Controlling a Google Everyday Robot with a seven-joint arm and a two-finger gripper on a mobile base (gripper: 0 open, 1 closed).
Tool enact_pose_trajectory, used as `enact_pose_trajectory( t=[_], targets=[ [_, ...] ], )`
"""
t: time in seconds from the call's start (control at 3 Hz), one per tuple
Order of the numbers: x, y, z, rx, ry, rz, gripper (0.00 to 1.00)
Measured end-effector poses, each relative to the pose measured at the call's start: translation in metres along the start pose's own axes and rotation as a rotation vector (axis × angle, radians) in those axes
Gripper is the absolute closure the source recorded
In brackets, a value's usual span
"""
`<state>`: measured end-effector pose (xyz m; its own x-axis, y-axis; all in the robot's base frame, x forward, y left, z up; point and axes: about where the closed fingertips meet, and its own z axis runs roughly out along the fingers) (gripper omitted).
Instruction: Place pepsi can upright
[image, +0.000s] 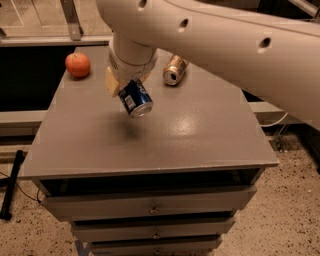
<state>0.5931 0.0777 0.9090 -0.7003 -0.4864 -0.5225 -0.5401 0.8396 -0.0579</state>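
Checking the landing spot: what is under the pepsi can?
The pepsi can hangs tilted in the gripper, off the grey table. Below it only the table's surface shows, with the can's dark shadow. The can's upper end is covered by the gripper.

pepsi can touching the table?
Apart. Camera view: pepsi can hangs tilted in the gripper above the table, bare surface and shadow showing beneath it.
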Motion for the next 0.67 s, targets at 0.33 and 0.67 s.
enact_pose_trajectory(
  t=[0.33,0.67],
  targets=[
    [0.0051,-0.0140,-0.0068,-0.104,-0.126,-0.025,1.00],
    [0.0123,-0.0059,-0.0039,-0.227,-0.245,-0.023,1.00]
  ],
)
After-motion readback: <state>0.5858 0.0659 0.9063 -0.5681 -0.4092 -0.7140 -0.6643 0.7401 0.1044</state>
